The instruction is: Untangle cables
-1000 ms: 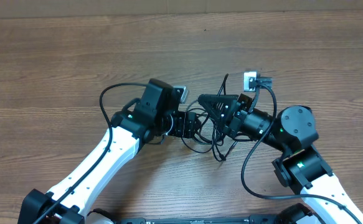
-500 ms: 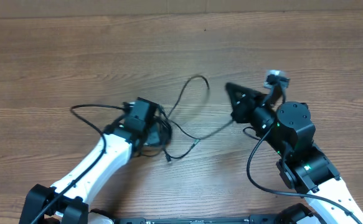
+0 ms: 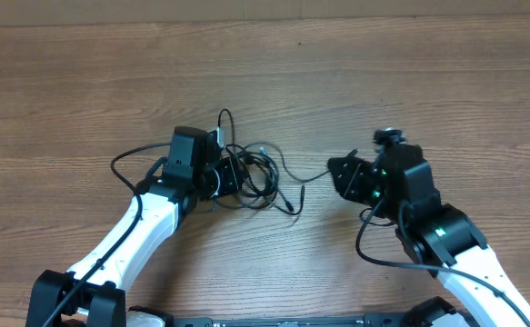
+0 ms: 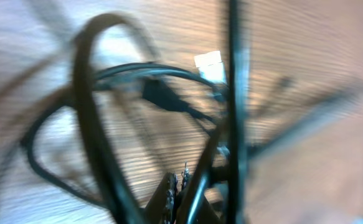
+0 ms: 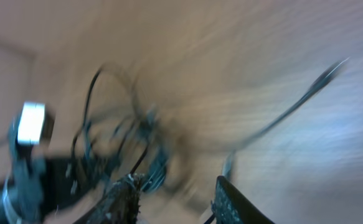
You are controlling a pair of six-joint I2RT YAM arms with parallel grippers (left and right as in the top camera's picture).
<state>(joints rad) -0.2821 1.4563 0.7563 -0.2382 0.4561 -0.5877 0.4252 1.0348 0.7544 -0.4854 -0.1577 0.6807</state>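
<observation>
The cables [image 3: 251, 169] are thin black cords looped in a small bundle left of the table's middle. My left gripper [image 3: 225, 174] is shut on the bundle's left side. In the left wrist view the jaws [image 4: 180, 182] are pressed together among blurred loops [image 4: 88, 112], with a black plug [image 4: 162, 94] and a white plug [image 4: 211, 66] beyond. One strand [image 3: 303, 175] trails right to my right gripper [image 3: 339, 174]. That gripper [image 5: 176, 184] stands open with the strand still between its fingers, just beside the right one. A loose plug end [image 3: 296, 209] lies on the table.
The wooden table [image 3: 83, 82] stretches bare towards the far edge. Thicker black wires of the arms [image 3: 365, 250] curve beside the left arm [image 3: 124, 163] and below the right arm. The arm bases sit at the near edge.
The left gripper shut on the bundle and pulled it left, away from the right gripper. The right jaws have opened and let go of the strand, which now lies slack.
</observation>
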